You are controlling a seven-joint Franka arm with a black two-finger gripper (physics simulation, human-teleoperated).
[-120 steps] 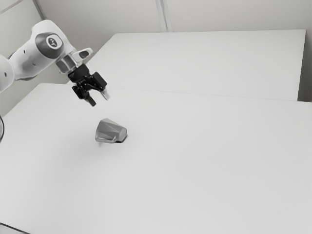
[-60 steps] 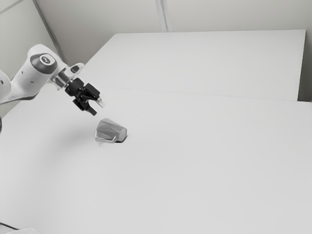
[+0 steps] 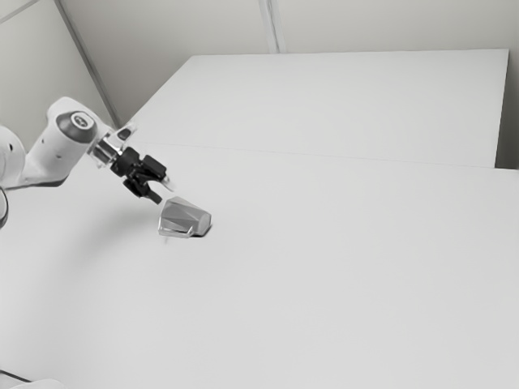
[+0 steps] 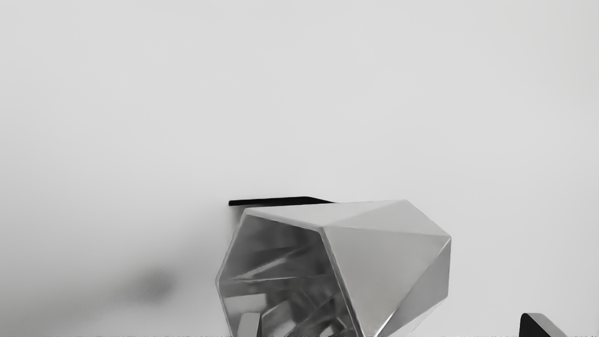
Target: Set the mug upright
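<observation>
White table (image 3: 340, 267), pale wall (image 3: 389, 24) behind. Grey faceted mug (image 3: 185, 219) on its side on the table, mouth (image 4: 281, 262) toward the exterior view's left. Gripper (image 3: 164, 192) near the mouth end, fingers spread, nothing grasped. Mug probably light, stiff, slick on the facets, maybe chippable; rim (image 4: 342, 281) wall looks the best hold, flat facets could slip.

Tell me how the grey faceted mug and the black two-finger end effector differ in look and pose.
The grey faceted mug lies on its side on the white table; the black two-finger end effector hangs above it. The mug's mouth faces the exterior view's left, while the end effector slants down toward that view's right. The mug is grey, the end effector mostly black. Neither has any bright colour.
</observation>
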